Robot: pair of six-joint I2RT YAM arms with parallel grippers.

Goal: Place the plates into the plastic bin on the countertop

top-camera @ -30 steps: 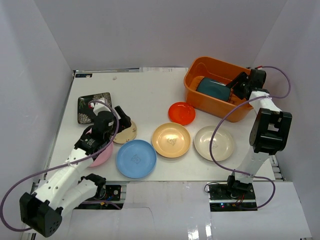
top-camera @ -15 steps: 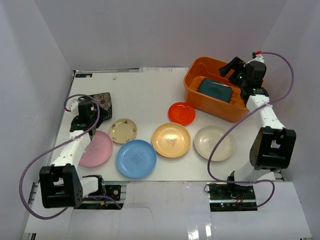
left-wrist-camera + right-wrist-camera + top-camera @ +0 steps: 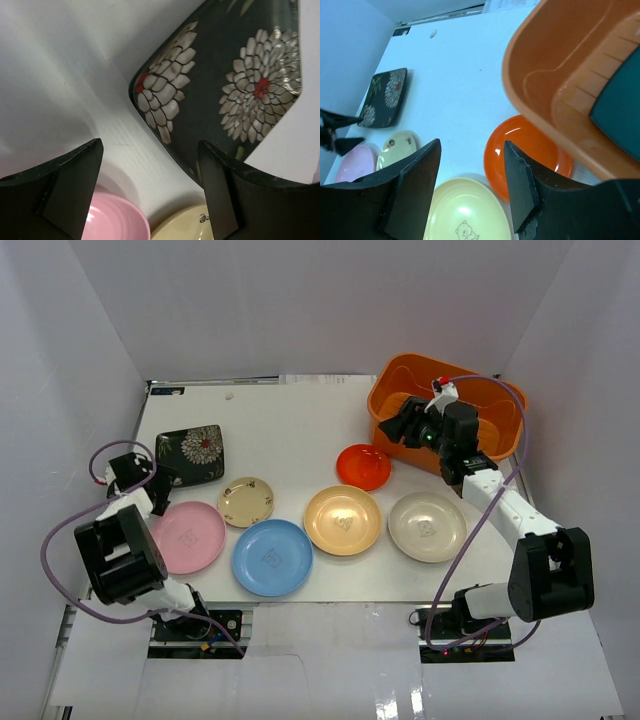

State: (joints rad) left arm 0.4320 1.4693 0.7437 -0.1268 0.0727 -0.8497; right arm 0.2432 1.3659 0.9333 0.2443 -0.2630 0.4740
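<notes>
The orange plastic bin (image 3: 400, 375) sits at the table's (image 3: 300, 420) far right corner, long axis roughly left–right. Only the right wrist view shows the teal square plate (image 3: 620, 110) inside it. Both claws gape empty — left claw (image 3: 147, 150) at the black floral plate's (image 3: 225, 75) corner, right claw (image 3: 470, 150) beside the bin.
</notes>
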